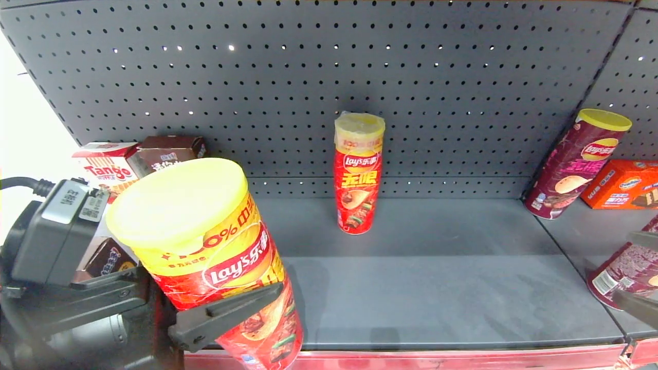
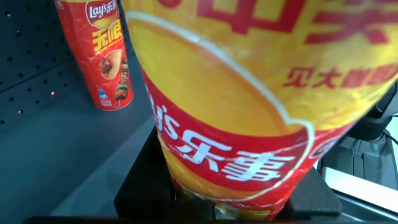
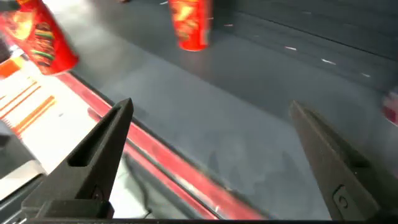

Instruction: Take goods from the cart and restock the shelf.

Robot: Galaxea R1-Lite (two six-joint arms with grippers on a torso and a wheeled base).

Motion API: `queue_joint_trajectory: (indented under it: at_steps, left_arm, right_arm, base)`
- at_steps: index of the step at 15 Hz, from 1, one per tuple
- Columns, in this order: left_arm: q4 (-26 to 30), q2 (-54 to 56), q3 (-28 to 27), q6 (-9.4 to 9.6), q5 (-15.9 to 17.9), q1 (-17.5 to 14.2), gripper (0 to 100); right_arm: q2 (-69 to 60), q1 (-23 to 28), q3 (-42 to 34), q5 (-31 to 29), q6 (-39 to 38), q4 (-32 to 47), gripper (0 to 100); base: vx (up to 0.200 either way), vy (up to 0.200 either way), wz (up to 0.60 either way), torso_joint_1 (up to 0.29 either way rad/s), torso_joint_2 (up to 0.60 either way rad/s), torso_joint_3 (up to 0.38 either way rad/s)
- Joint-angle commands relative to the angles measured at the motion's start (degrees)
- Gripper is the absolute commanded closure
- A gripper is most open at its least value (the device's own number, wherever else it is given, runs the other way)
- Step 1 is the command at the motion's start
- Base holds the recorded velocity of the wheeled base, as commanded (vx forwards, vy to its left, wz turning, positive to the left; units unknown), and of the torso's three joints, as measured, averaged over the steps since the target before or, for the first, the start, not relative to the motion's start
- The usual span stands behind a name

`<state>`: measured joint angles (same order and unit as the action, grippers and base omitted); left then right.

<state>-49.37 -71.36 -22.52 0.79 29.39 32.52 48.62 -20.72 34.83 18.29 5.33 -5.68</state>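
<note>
My left gripper [image 1: 205, 303] is shut on a red chips can with a yellow lid [image 1: 205, 241], held tilted over the shelf's front left corner. The same can [image 2: 249, 124] sits close up in the left wrist view. A second red chips can [image 1: 358, 174] [image 2: 102, 53] [image 3: 189, 22] stands upright at the back middle of the dark shelf [image 1: 437, 277]. My right gripper [image 1: 640, 272] [image 3: 210, 109] is open over the shelf's front right, nothing between its fingers. A purple can [image 1: 624, 272] stands just past it.
A purple chips can [image 1: 576, 162] stands by the pegboard at the right, beside an orange box [image 1: 622, 185]. Snack boxes [image 1: 105, 167] are stacked at the left behind the held can. The shelf has a red front lip [image 1: 411, 357] [image 3: 161, 162].
</note>
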Motion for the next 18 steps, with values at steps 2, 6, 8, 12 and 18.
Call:
queue_joint_trajectory:
  at_steps: [2, 6, 8, 12, 18]
  left_arm:
    - [-0.02, -0.53, -0.07, 0.00, 0.05, 0.00, 100]
    - [-0.02, -0.36, -0.07, 0.00, 0.14, -0.09, 100]
    - [-0.02, -0.27, -0.16, 0.00, 0.14, -0.09, 100]
    - [0.15, -0.44, -2.53, -0.09, 0.23, -0.09, 100]
    - [0.50, -0.53, -2.71, -1.50, 0.23, -0.09, 100]
  right_arm:
    - [17.48, -5.82, 5.60, -1.32, 0.39, -5.66, 0]
    - [28.29, -7.40, 9.12, -4.22, 0.21, -14.18, 0]
    - [34.18, -7.31, 10.35, -4.14, 0.21, -22.97, 0]
    - [41.47, -4.68, 16.94, 8.87, 1.53, -27.98, 0]
    - [51.05, -0.63, 27.49, 32.43, 6.45, -28.42, 0]
  base:
    - [0.000, 0.000, 0.00, 0.000, 0.00, 0.000]
    - [0.000, 0.000, 0.00, 0.000, 0.00, 0.000]
    - [0.000, 0.000, 0.00, 0.000, 0.00, 0.000]
    - [0.000, 0.000, 0.00, 0.000, 0.00, 0.000]
    - [0.000, 0.000, 0.00, 0.000, 0.00, 0.000]
